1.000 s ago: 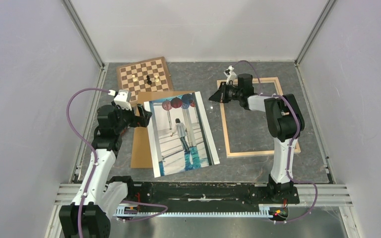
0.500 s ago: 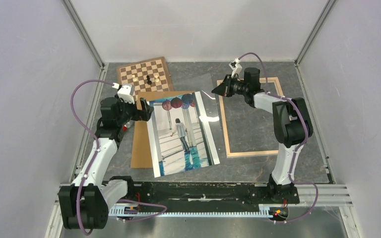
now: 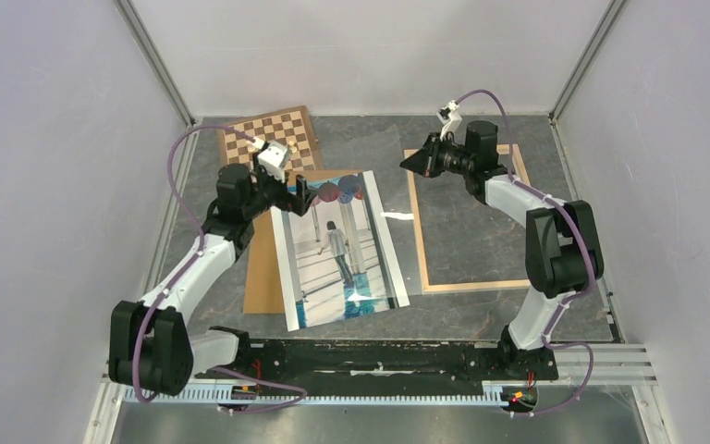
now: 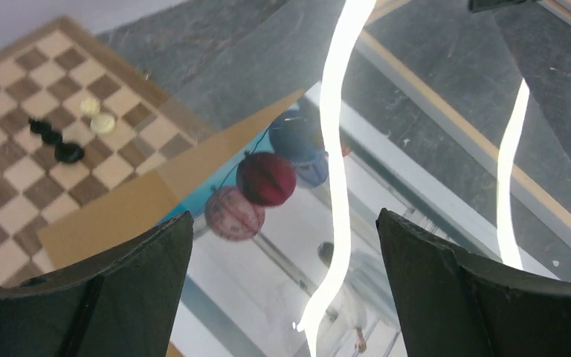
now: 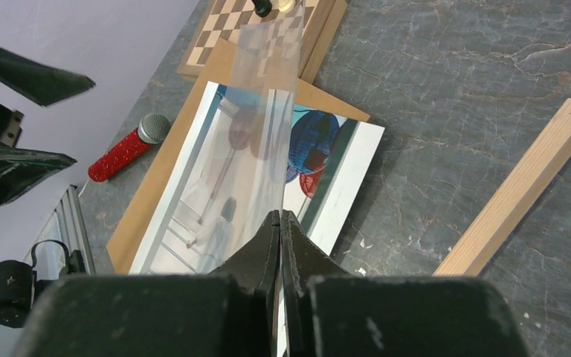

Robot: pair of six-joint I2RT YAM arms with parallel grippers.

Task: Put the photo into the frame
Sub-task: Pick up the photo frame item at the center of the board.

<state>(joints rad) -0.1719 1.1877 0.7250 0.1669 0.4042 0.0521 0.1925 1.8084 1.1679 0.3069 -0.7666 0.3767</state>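
left gripper [image 3: 300, 195] swung over the photo [image 3: 342, 264]; long axis near-to-far, lanterns [image 3: 330, 191] far

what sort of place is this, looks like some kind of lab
Probably a robotics lab test cell: a left arm and right arm bolted to a rail at the table edge, plain white walls boxing it in, and staged props: photo, frame, chessboard.

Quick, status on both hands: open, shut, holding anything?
Left hand: open, holding nothing.
Right hand: closed, pinching the edge of a clear sheet.
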